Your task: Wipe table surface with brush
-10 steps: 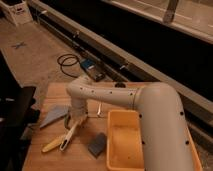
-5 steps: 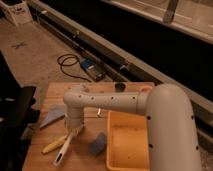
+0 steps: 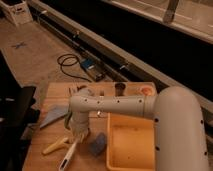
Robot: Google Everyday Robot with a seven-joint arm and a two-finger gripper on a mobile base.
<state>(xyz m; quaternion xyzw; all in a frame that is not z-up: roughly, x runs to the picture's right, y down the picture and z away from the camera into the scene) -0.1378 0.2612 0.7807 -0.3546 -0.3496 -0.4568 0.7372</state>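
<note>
Your arm (image 3: 150,112) is reaching from the lower right of the frame across to the left, and the gripper (image 3: 80,134) is hanging at its far end, low and left of centre, just above the table surface (image 3: 42,145). Its fingers are pressed together on the brush (image 3: 70,155) — you are pinching the upper end of that long white stick, which is slanting down toward the bottom edge of the frame, its lower end lying on or close to the wood. Just left of the brush a short yellow-handled tool (image 3: 55,146) is lying on the planks. Just right of it a blue-grey block (image 3: 98,144) is sitting beside the yellow tub (image 3: 131,145) — the tub is filling the lower middle of the frame.
</note>
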